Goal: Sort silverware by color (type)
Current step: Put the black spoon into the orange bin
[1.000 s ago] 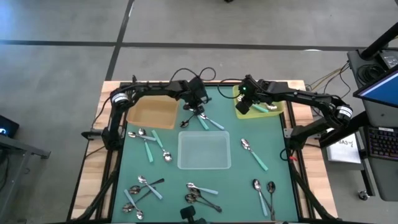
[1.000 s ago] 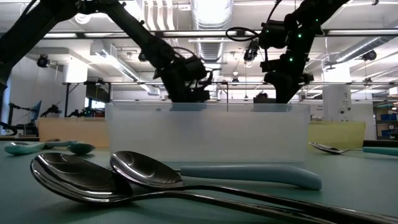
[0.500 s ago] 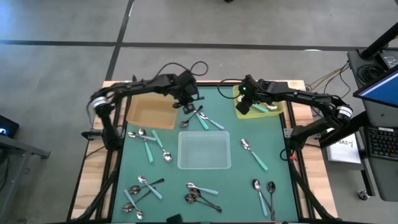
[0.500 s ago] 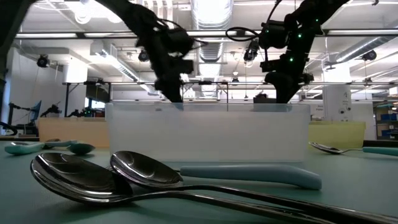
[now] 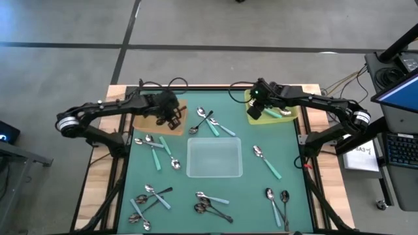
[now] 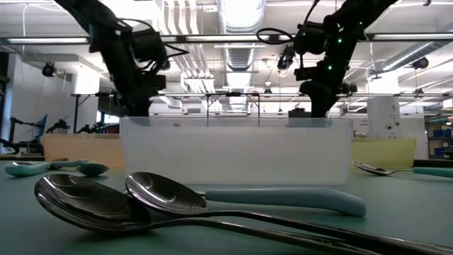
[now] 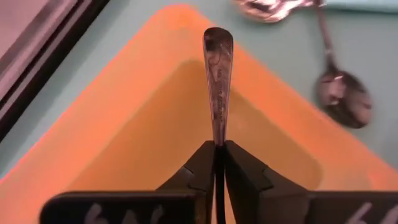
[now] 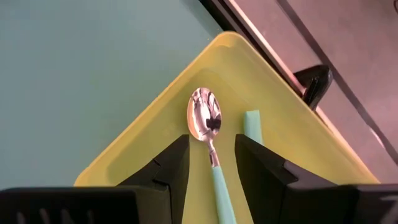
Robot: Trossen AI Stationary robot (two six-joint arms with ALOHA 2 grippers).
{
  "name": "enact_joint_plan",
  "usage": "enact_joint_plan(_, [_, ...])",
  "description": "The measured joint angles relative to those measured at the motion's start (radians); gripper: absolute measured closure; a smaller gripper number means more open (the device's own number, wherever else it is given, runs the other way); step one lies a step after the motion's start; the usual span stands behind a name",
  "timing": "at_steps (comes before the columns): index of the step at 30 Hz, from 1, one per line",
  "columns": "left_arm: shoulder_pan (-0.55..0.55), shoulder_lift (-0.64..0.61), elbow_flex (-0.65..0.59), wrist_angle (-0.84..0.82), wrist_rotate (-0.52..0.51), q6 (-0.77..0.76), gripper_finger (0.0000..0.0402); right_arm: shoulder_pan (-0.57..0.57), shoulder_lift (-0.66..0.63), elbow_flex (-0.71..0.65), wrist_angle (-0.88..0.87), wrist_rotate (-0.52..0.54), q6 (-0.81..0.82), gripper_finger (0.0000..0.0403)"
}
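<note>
You are looking at a matt teal table cover [image 5: 248, 176], smooth and cloth-like, laid over pale bare wood [image 5: 98, 171] that shows along the edges. The clear tray [image 5: 214, 158] in the middle is frosted, translucent plastic. The brown tray [image 7: 143, 137] at the far left has a smooth, slightly satin plastic look; the yellow-green tray [image 8: 155, 130] at the far right is the same, with a faint sheen. The dark metal spoon [image 7: 217, 81] in the left gripper [image 7: 219, 158] is polished and shows blurred reflections. The teal-handled spoon [image 8: 208, 134] has a mirror-bright metal bowl and a matt plastic handle. Near you, two spoon bowls [image 6: 120, 198] gleam like polished steel. Both grippers' fingers [image 8: 168, 168] look like matt black plastic.
</note>
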Motion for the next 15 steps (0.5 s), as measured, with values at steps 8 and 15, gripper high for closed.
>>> enact_joint_plan(8, [-0.003,0.021,0.057,0.026,0.005,-0.007,0.0288,0.000,0.000,0.000,0.003,0.000,0.029,0.0282])
enact_joint_plan(15, [-0.019,0.141,0.136,0.165,0.270,-0.002,0.0248,0.000,0.000,0.000,0.003,0.000,0.029,0.0282])
